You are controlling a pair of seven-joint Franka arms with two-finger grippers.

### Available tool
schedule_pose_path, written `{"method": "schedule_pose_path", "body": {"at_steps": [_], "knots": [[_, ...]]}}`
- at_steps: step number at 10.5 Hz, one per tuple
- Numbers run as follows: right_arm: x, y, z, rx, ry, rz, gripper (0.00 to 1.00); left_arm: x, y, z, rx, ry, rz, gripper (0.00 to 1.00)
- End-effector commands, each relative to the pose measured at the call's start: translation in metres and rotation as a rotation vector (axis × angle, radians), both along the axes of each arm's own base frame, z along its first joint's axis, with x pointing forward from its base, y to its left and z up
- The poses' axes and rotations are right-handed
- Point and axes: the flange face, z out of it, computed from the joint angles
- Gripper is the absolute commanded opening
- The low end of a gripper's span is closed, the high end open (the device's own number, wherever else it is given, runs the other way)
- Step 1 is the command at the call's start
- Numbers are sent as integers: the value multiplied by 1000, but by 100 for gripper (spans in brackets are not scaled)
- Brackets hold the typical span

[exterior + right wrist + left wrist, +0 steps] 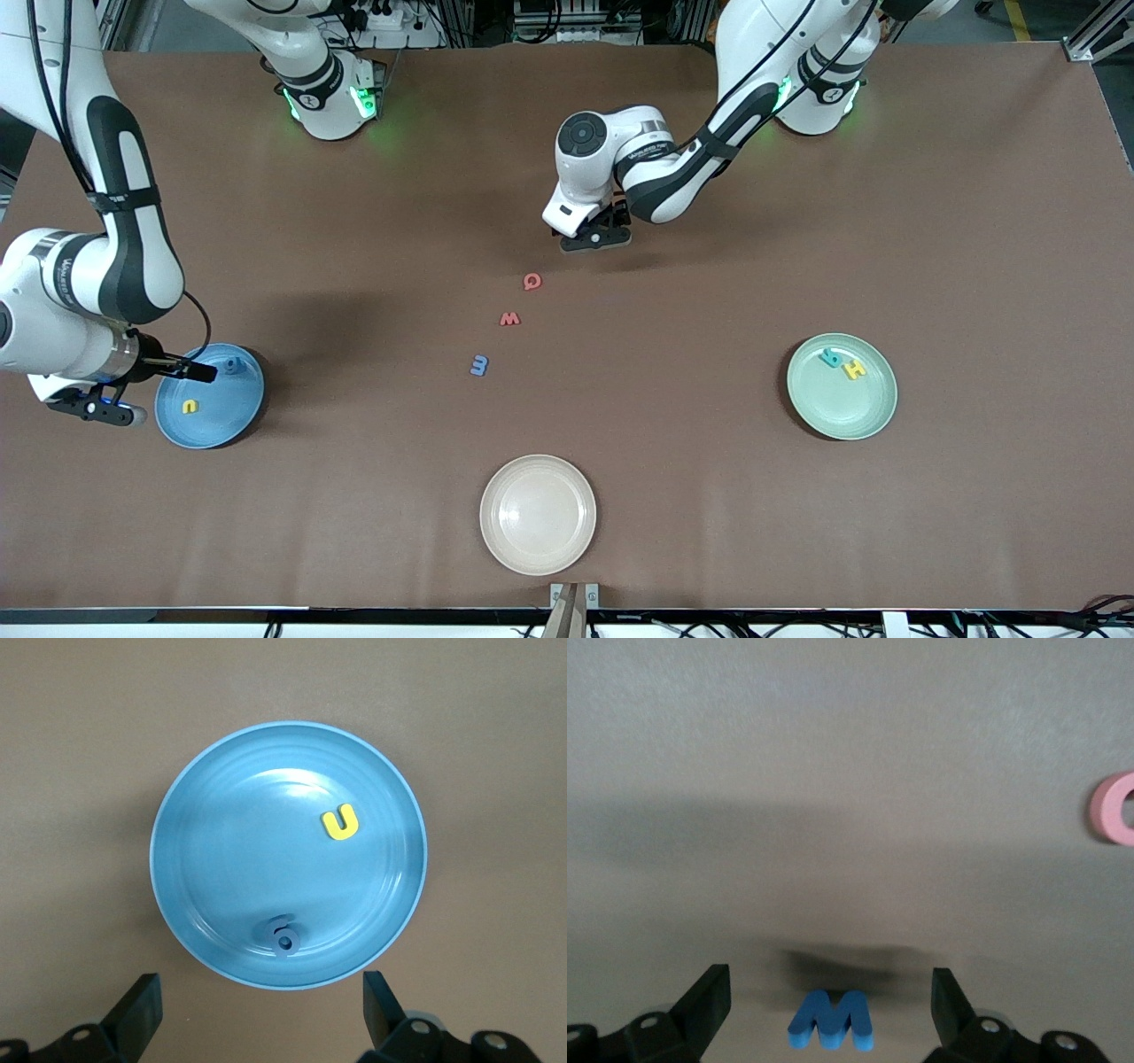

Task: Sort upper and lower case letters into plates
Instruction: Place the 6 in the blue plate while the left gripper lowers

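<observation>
- The cream plate [538,514], at the bottom centre of the front view and nearest the camera, holds nothing; no letter seems meant for it.
- At the left edge of that view, the right gripper [133,390] hangs over the rim of the blue plate [209,425] with its fingers spread and nothing between them. The right wrist view shows them wide apart, below the plate.
- In the blue plate lie a yellow u [340,822] and a blue-grey curled letter [283,935] by the rim, so I judge this the lowercase plate and the open fingers a sign of a drop just made.
- In the middle of the front view three letters lie loose on the brown table [354,496] in a slanting line: a blue M [479,365] lowest, a red W [509,319] above it, and a red Q [532,282] highest.
- Above them, the left gripper [595,237] hovers low over the table, fingers spread and empty. In the left wrist view another blue M sits at the bottom centre between the fingertips, with the Q at the right edge, so I judge it is lining up a pick.
- At the right of the front view, the green plate [842,416] carries a teal letter [831,357] touching a yellow H [854,369], likely the capitals' home.
</observation>
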Motion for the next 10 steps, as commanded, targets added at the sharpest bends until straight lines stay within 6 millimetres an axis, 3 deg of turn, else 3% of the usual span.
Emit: {"method": "schedule_pose_path", "body": {"at_steps": [1, 4, 6, 10], "knots": [[3, 18, -1, 0, 20, -11, 100, -17, -6, -8, 16, -49, 8, 100], [5, 71, -3, -14, 35, -69, 100, -33, -2, -17, 34, -46, -7, 100], [6, 96, -3, -24, 33, -107, 100, -35, -2, -19, 34, -46, -18, 100], [7, 114, -2, -30, 30, -123, 100, -33, -1, -18, 31, -47, -14, 97]]}}
